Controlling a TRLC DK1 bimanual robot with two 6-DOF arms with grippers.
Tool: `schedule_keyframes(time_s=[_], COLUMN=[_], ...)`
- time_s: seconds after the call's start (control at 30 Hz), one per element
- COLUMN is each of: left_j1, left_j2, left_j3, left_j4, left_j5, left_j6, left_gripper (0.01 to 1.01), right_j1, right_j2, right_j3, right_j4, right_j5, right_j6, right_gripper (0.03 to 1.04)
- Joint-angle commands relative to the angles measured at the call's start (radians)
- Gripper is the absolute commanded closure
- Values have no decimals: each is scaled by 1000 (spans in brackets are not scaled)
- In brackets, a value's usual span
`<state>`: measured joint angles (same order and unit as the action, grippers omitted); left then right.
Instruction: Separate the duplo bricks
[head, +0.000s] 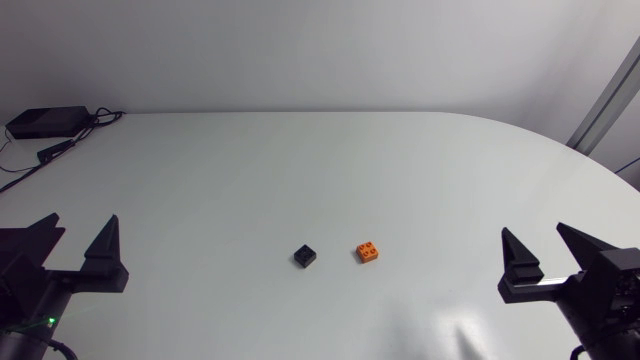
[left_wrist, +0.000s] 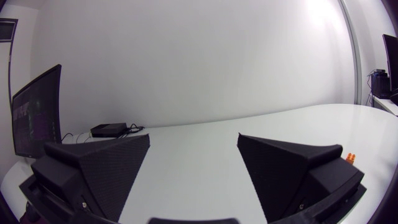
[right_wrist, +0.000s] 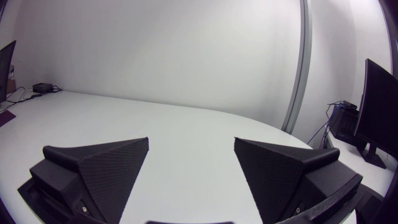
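Observation:
A small black duplo brick (head: 305, 256) and an orange duplo brick (head: 369, 251) lie apart on the white table, a short gap between them, near the middle front. My left gripper (head: 77, 246) rests open at the left edge, far from both bricks, with nothing between its fingers. My right gripper (head: 548, 250) rests open at the right edge, also empty. In the left wrist view the orange brick (left_wrist: 351, 158) peeks out just past one finger of the left gripper (left_wrist: 194, 165). The right wrist view shows the open right gripper (right_wrist: 191, 168) and bare table.
A black box (head: 45, 122) with cables sits at the table's far left corner, also seen in the left wrist view as the black box (left_wrist: 109, 130). The table's curved edge (head: 590, 165) runs along the right.

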<state>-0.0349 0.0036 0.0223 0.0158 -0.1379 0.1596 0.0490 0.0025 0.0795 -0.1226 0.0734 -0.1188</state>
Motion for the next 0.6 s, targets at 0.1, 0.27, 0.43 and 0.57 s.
schedule_keyframes(time_s=[0.1,0.27,0.43,0.57], left_j1=[-3,-8,-19,-20], left_j2=[-16,-16,-16,-16], left_j3=[-25,-25,-25,-25], left_j4=[12,12,12,10], left_j5=[1,1,1,3], left_j6=[-12,-12,-12,-12], left_gripper=[43,43,43,43], right_j1=[-28,-28,-26,-31], right_j2=[-9,-10,-10,-10], right_j3=[-30,-30,-30,-30], right_j4=[-43,-43,-43,-41], right_j5=[-24,-23,-26,-35], right_j6=[21,21,21,21], right_gripper=[69,69,69,69])
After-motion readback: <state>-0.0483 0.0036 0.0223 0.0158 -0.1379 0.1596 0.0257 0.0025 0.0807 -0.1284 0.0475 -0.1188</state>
